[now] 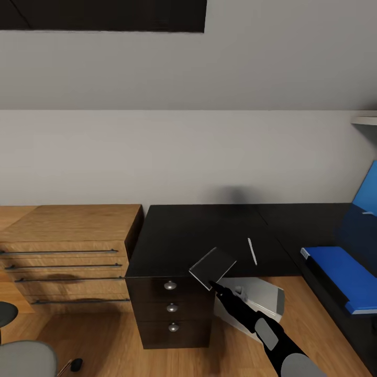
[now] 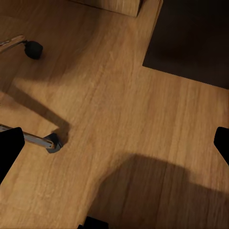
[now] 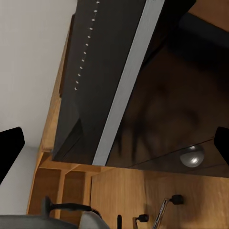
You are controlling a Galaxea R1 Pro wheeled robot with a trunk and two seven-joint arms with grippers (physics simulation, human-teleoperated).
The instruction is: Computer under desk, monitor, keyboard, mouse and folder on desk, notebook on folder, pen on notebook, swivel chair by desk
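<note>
My right gripper [image 1: 212, 284] is open at a corner of the notebook [image 1: 212, 267], a thin black pad with a pale edge, tilted just above the front edge of the black desk [image 1: 188, 235]. In the right wrist view the notebook [image 3: 102, 81] shows edge-on, dark with a pale border, above the drawer knob [image 3: 192, 156]. The white pen [image 1: 252, 251] lies on the desk just right of the notebook. The blue folder [image 1: 343, 275] lies flat on the desk's right wing. The light grey computer [image 1: 259, 299] stands under the desk. My left gripper [image 2: 114, 143] hangs open over the wood floor.
A light wooden drawer chest [image 1: 68, 251] adjoins the desk on the left. The swivel chair's grey seat [image 1: 23, 358] sits at the lower left, with its chrome leg and caster [image 2: 51, 142] under my left gripper. A blue panel [image 1: 366, 193] leans at the far right.
</note>
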